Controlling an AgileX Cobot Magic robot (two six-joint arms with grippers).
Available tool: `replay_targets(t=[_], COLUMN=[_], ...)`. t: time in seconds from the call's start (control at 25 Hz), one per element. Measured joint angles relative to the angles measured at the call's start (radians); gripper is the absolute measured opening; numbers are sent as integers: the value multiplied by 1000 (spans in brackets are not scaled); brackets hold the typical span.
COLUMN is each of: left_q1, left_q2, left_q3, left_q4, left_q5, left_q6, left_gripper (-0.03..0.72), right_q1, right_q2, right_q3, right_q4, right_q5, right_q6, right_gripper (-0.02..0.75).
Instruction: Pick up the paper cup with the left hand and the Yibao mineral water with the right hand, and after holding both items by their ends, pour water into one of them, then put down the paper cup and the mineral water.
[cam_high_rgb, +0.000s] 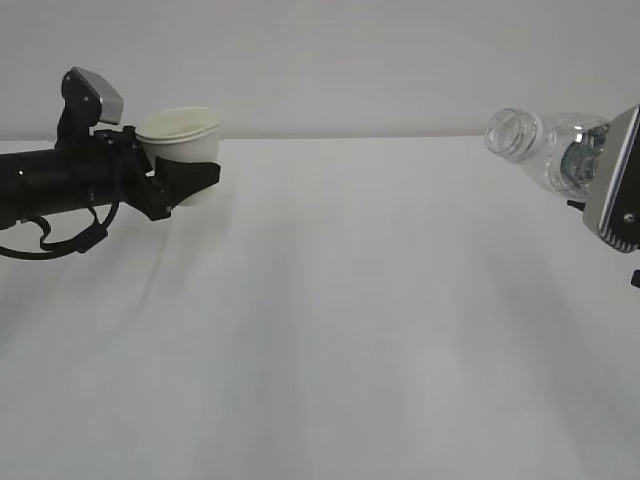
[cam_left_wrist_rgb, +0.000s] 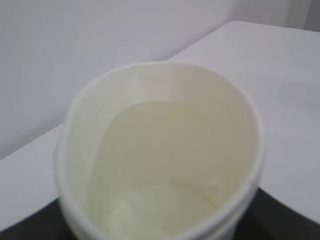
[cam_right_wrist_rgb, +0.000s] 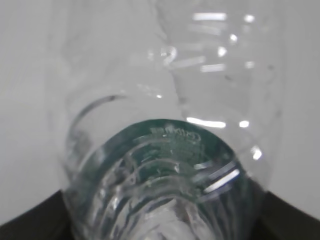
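Note:
The white paper cup (cam_high_rgb: 186, 140) is held upright in the air at the left by my left gripper (cam_high_rgb: 180, 180), which is shut on its lower part. In the left wrist view the cup (cam_left_wrist_rgb: 160, 150) fills the frame and its cream inside holds water. The clear Yibao bottle (cam_high_rgb: 545, 145) is held at the far right by my right gripper (cam_high_rgb: 600, 180), shut on its lower end. It is tilted, with its open neck pointing left toward the cup across a wide gap. The right wrist view shows the ribbed bottle (cam_right_wrist_rgb: 165, 165) with its green label.
The white table (cam_high_rgb: 330, 320) lies below both grippers, with a plain light wall behind it. Nothing else stands on the table in view.

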Motion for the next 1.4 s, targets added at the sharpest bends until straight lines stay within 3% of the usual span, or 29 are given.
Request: replay_targets(t=[0.44, 0.8, 1.4], left_q1=[69, 71, 71], left_q2=[108, 159, 217], left_q3=[23, 23, 23], left_q4=[-69, -112, -218], left_q5=[-156, -162, -165], left_q6=[79, 193, 215], left_gripper=[435, 435, 409], right_q1=[0, 0, 0], right_q2=[0, 0, 0], right_q3=[0, 0, 0], right_q4=[0, 0, 0], right_q5=[-4, -4, -4], right_q6=[10, 10, 11], right_gripper=[465, 465, 465])
